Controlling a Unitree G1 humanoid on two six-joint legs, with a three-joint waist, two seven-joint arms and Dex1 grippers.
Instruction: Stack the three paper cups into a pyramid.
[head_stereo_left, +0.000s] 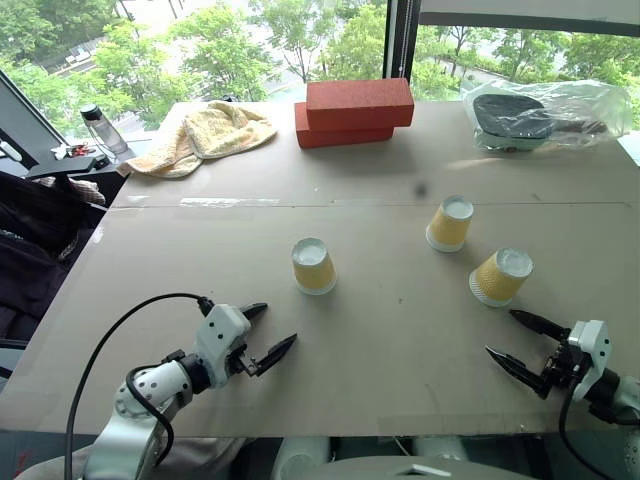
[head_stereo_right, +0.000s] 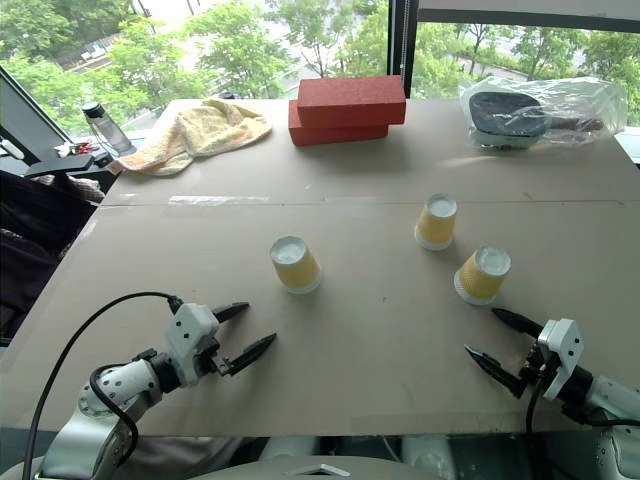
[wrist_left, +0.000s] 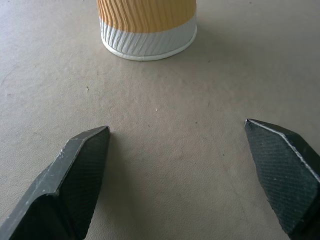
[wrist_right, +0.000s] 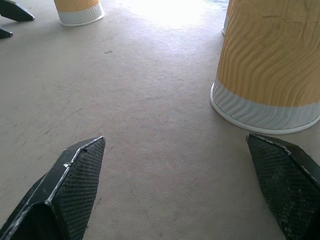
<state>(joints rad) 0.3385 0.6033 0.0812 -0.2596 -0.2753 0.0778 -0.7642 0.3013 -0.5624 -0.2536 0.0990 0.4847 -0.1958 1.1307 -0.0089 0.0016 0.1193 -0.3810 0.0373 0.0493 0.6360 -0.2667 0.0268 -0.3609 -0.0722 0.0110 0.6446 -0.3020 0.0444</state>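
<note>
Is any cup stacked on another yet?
No: the three cups each stand alone, upside down, on the table, apart from one another.

A robot test space in an office-like or lab building is suggested. A wide work table (head_stereo_left: 200, 260) covered in plain brown board is set directly against tall windows (head_stereo_left: 300, 40), through which treetops and a road are seen from above (an upper floor, by the look of it). Loose practice props are spread on the board: two stacked red bricks (head_stereo_left: 355, 110), a yellow towel (head_stereo_left: 205, 135), a bagged dark object (head_stereo_left: 545, 115) and a water bottle (head_stereo_left: 102, 127) at the edge.
</note>
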